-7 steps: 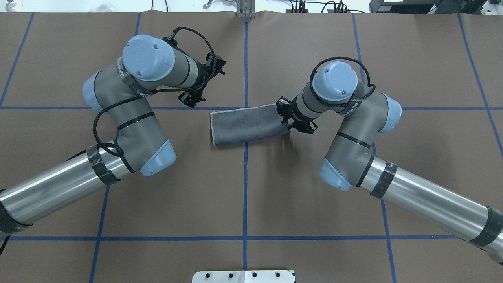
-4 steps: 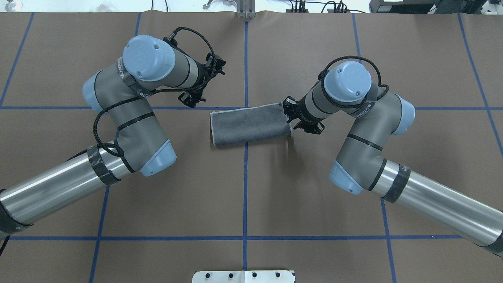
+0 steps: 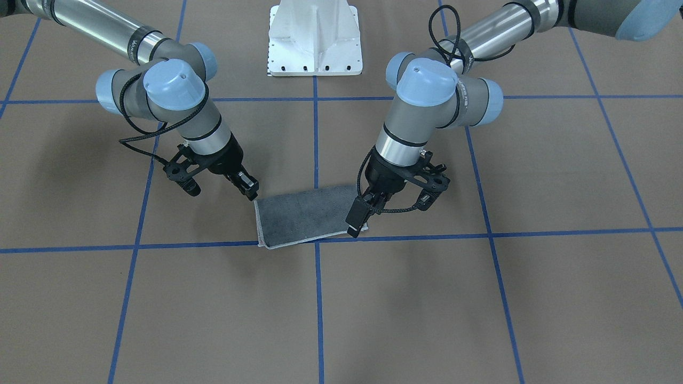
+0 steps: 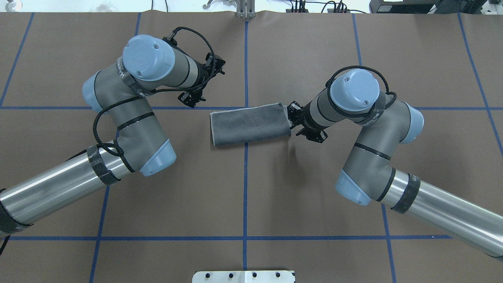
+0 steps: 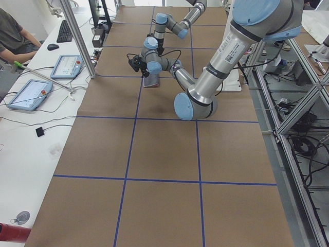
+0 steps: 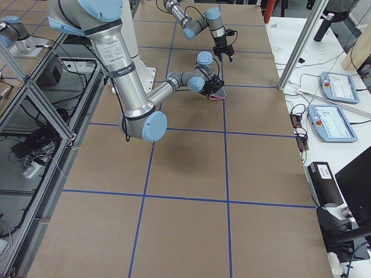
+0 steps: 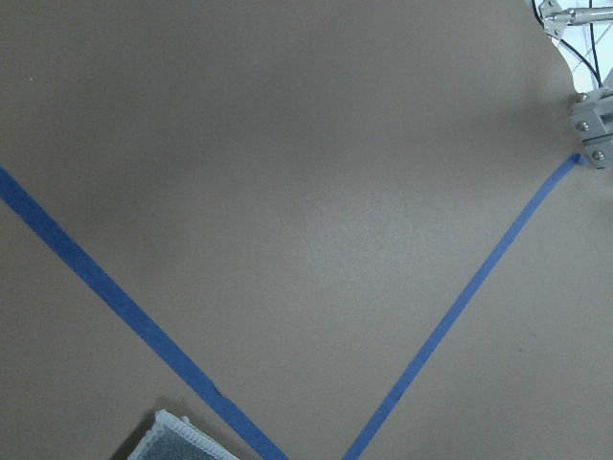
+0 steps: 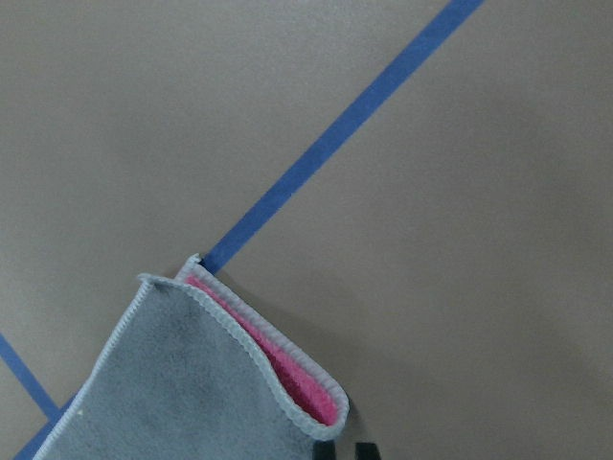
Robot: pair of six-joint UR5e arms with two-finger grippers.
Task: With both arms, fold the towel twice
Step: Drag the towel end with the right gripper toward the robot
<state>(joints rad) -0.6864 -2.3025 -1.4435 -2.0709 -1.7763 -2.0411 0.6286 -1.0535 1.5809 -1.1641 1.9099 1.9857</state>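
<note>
Left arm [image 4: 133, 118] hovers raised; right arm [image 4: 369, 157] low, jaws seemingly parted.

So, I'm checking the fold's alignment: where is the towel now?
Overhead view: the towel lies mid-table, straddling the middle blue line where the cross line meets it, its right end at the right tool.

You see a big brown table [image 4: 314, 204] with blue tape lines [image 4: 245, 188] making squares. Beside it, a white bench [image 5: 20, 170] holds two tablets [image 5: 26, 95], a keyboard [image 5: 64, 31] and a mouse [image 5: 53, 47]. A silver post [image 5: 77, 38] stands there.
</note>
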